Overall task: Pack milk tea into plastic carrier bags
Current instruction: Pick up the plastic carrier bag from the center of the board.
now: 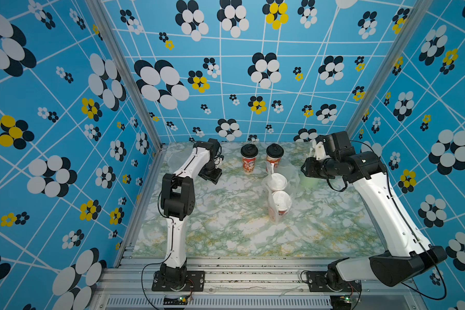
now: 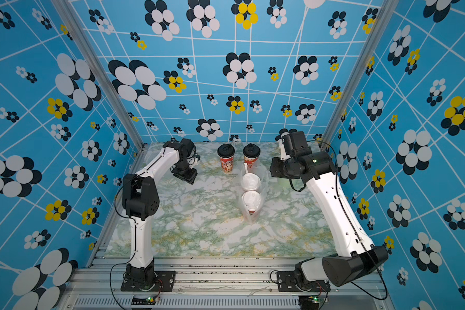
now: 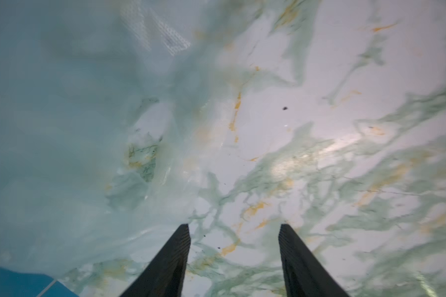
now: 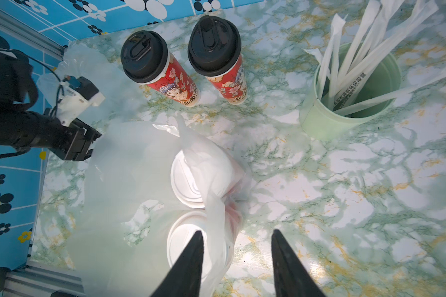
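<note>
Now my left jaws stand parted with nothing between them, hanging above bare bench [image 3: 319,108] near its far left corner. Just beside them an empty bag [image 3: 62,133] lies crumpled flat on the bench. It is a blur in the wrist view and a pale film [image 1: 175,160] in a top view.

My right jaws are parted too and grip nothing. They hang over the second bag [image 4: 139,164], with their tips above its thin plastic edge. That bag stands upright a little right of the bench's middle, and two white-lid cups [image 1: 277,182] [image 2: 250,200] sit in it, one behind the other towards the far edge. A handle loop sticks up from it.

Just behind the bag, two black-lid cups [image 4: 150,61] [image 1: 274,157] stand upright and unbagged. They are side by side at the middle of the far edge. I cannot tell whether the bag touches the nearer one.

Towards the right edge, near the bag but apart from it, a green cup [image 4: 317,120] holds white wrapped straws [image 4: 358,46]. It is mostly hidden in both top views.
</note>
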Controlling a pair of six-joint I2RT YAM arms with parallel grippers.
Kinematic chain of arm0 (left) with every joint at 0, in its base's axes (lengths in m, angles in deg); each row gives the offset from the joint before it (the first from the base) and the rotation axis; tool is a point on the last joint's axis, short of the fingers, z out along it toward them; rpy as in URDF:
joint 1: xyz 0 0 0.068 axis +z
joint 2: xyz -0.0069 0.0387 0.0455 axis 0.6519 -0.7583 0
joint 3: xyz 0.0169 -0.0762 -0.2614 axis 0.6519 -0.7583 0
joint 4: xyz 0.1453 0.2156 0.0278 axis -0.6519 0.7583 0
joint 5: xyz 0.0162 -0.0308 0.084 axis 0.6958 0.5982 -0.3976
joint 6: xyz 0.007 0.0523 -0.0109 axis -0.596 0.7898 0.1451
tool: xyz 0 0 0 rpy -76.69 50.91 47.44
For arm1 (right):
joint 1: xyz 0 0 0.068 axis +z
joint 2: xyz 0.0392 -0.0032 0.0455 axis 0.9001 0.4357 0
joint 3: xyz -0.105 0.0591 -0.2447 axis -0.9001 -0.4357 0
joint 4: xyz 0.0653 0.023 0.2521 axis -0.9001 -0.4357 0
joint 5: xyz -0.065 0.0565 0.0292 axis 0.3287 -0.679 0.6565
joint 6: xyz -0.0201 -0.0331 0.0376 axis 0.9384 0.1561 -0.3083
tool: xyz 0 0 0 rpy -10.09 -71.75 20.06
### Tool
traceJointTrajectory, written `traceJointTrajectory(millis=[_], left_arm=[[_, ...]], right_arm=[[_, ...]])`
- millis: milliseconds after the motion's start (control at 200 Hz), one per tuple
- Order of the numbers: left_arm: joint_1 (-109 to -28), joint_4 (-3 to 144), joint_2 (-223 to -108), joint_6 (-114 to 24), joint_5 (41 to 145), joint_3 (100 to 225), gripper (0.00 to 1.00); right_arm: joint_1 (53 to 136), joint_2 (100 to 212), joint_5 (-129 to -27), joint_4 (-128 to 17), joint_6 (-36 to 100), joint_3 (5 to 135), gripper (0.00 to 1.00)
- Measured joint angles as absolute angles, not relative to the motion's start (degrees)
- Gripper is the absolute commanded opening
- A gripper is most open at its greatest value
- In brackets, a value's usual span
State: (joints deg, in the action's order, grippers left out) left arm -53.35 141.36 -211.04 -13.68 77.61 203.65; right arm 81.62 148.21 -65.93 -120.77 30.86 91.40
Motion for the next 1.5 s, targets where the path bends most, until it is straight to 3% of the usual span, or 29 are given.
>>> traceJointTrajectory(millis=[290, 800, 910, 970, 1120, 1280, 1499], left_arm=[[-50.8, 139.7, -213.9, -9.2, 72.6, 207.8, 0.64], [-50.4, 141.9, -222.0, -7.5, 81.4, 216.6, 0.58], [-50.1, 142.8, -222.2, -7.5, 82.3, 216.6, 0.44], [-50.0, 143.2, -222.2, -7.4, 83.1, 216.6, 0.31], [-49.7, 143.2, -221.4, -9.0, 86.6, 214.8, 0.09], [-49.7, 142.4, -215.3, -11.8, 92.4, 209.1, 0.00], [-49.3, 138.1, -199.8, -18.7, 101.7, 201.0, 0.00]], right_arm=[[80.5, 146.2, -65.8, -120.9, 31.1, 89.2, 0.45], [80.5, 146.2, -65.8, -121.1, 31.1, 88.4, 0.45], [80.5, 146.0, -65.8, -121.4, 31.0, 88.4, 0.45], [80.5, 145.9, -65.8, -121.6, 31.0, 88.4, 0.46], [80.5, 144.8, -65.8, -121.8, 30.8, 88.4, 0.45], [80.5, 143.2, -66.0, -121.8, 30.5, 88.4, 0.44], [80.8, 140.9, -70.0, -120.4, 28.4, 87.2, 0.42]])
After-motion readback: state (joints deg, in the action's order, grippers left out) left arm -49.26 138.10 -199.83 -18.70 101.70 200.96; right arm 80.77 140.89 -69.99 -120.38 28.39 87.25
